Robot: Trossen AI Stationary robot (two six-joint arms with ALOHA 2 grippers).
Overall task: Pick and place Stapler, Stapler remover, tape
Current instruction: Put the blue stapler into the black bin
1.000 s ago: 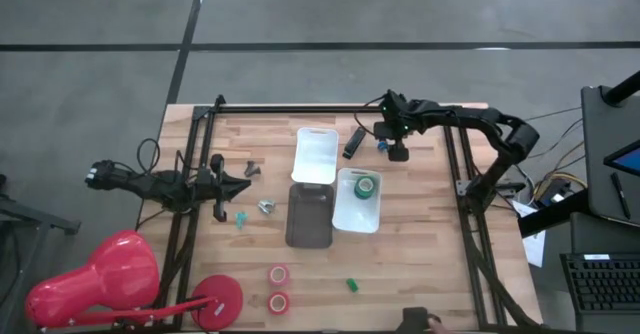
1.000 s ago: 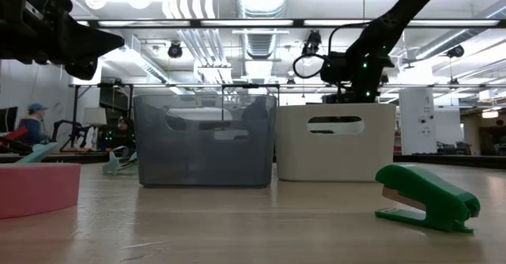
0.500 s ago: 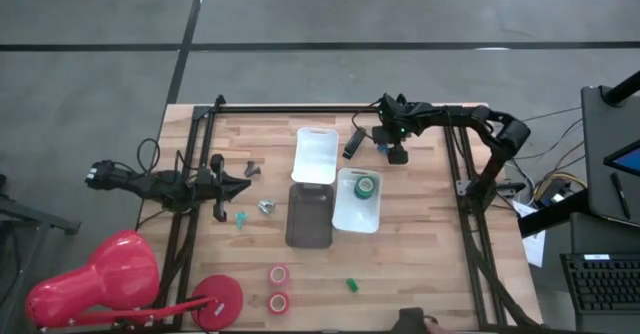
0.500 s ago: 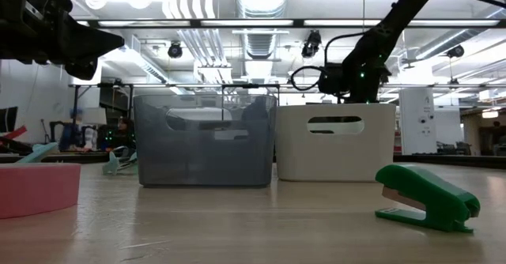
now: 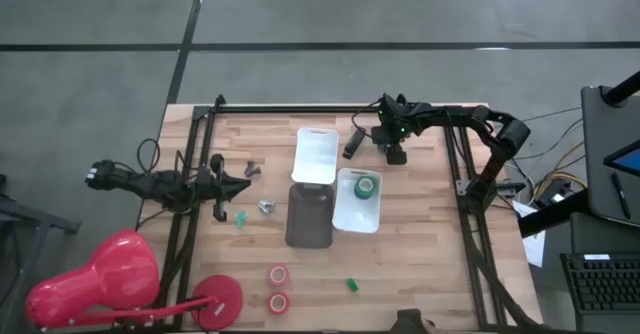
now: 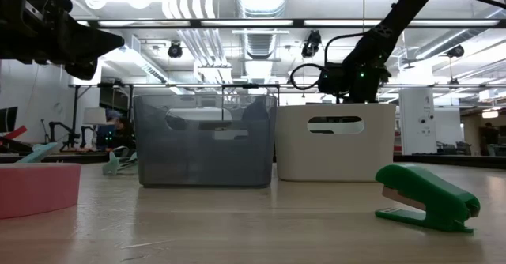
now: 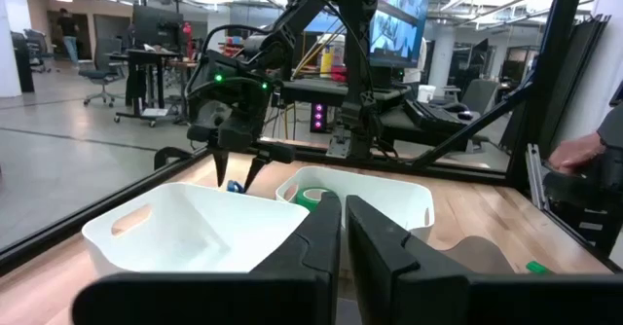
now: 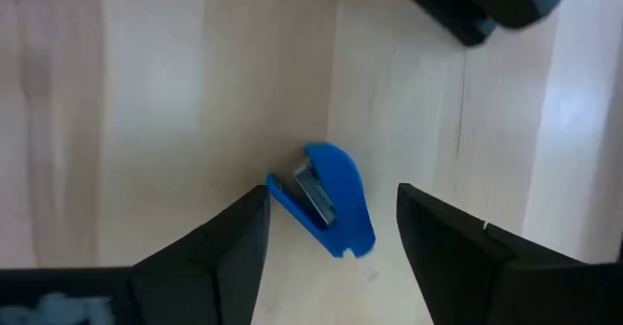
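Directly below the right end effector (image 8: 326, 242), whose fingers stand wide open and empty, the blue stapler (image 8: 326, 201) lies centred between them, long axis diagonal.

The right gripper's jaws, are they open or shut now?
Open. In the right wrist view the right gripper has its jaws spread apart on either side of the small blue stapler, which lies on the table, not yet gripped.
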